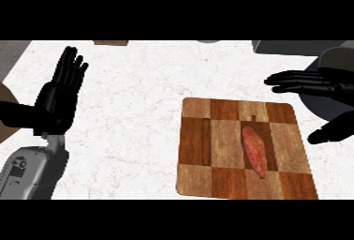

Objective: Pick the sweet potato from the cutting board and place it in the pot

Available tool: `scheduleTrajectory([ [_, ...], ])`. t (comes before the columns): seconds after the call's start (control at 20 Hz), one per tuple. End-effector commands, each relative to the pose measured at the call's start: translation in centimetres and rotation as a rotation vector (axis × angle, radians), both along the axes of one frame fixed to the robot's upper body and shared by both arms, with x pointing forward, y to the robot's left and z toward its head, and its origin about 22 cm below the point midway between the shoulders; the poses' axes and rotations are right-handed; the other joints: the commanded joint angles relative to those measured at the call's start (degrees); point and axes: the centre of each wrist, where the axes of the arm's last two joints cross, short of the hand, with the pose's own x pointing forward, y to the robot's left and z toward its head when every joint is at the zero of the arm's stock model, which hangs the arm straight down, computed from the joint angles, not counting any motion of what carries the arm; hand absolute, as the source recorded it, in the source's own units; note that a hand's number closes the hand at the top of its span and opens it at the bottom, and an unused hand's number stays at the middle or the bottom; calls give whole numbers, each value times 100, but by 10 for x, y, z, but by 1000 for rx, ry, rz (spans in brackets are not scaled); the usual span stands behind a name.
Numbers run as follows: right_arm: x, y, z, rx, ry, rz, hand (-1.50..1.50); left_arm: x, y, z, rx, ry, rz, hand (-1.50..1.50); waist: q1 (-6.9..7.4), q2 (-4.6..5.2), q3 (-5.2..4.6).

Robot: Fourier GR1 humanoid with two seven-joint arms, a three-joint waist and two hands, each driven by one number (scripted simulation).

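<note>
A long reddish-brown sweet potato [254, 150] lies lengthwise on the right half of a checkered wooden cutting board [207, 140]. My right hand [325, 86] hovers open at the right edge, above and right of the board's far corner, fingers pointing left and thumb hanging down beside the board. It partly covers a dark round pot [325, 105] at the right edge. My left hand [59, 93] stands open at the left, fingers up, well away from the board.
The white marble counter [131, 131] spreads between my left hand and the board. A grey object [290, 47] sits at the back right, and a small brown item [110, 42] at the back edge.
</note>
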Motion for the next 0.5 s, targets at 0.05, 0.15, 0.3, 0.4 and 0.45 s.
scheduleTrajectory([
  [0.05,5,0,-17,-110,59,216,-150,-7,17,-12,9,24,16,0,-105,-41,-18],
  [0.15,13,6,-27,-147,56,208,-150,-4,5,-3,11,5,32,0,-111,-50,-17],
  [0.3,11,23,-38,-205,64,222,-150,-3,12,-7,9,-3,44,0,-235,-81,-25],
  [0.4,17,22,-43,-220,74,216,-150,3,4,-4,13,28,36,0,-258,-77,-23],
  [0.45,26,15,-45,-238,83,200,-150,1,6,-17,16,-3,44,0,-190,-45,-23],
])
